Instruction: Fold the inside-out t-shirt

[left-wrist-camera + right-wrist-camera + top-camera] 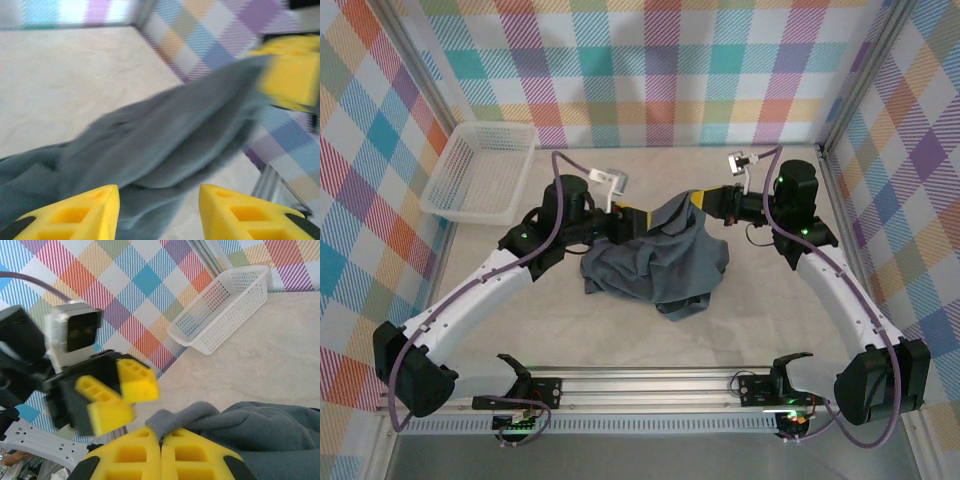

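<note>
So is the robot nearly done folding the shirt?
Not nearly. Nothing looks folded yet: the t-shirt is a crumpled heap on the table. In hand: the right pincer is shut on an edge of it and holds that part up, while the left pincer is open next to the cloth. Left to do: spreading it flat, then all the folds.
</note>
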`<state>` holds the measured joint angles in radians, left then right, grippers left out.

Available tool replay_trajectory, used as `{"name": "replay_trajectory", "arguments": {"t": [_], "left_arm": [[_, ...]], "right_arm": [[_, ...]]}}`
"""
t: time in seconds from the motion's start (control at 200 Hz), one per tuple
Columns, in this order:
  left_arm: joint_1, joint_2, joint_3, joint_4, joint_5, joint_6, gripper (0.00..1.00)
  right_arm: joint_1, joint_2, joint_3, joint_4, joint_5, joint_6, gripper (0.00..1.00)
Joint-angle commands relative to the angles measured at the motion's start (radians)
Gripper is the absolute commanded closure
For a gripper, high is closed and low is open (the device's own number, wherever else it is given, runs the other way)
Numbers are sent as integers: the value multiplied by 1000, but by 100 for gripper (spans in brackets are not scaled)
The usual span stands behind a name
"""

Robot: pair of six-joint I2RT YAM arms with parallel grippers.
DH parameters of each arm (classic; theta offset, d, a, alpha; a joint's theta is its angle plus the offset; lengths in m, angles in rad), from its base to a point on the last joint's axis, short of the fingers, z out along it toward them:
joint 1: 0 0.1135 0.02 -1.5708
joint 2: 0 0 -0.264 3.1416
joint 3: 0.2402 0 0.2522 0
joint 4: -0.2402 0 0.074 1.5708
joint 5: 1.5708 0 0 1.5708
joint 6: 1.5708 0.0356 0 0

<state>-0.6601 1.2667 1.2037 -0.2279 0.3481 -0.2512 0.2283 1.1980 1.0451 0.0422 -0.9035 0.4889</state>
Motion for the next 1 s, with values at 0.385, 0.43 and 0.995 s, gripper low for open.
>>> {"name": "replay_trajectory", "arguments": {"t": [0.385, 0.43, 0.995], "left_arm": [[-53, 271, 154, 70, 121, 48, 35], [-52, 274, 154, 85, 122, 35, 47], [43, 232, 237, 189, 424, -550, 100]], "right_arm": [[-1, 26, 72, -44, -91, 32, 100], [-1, 28, 73, -55, -90, 33, 100], [-40, 302, 244, -521, 253, -253, 58]]}}
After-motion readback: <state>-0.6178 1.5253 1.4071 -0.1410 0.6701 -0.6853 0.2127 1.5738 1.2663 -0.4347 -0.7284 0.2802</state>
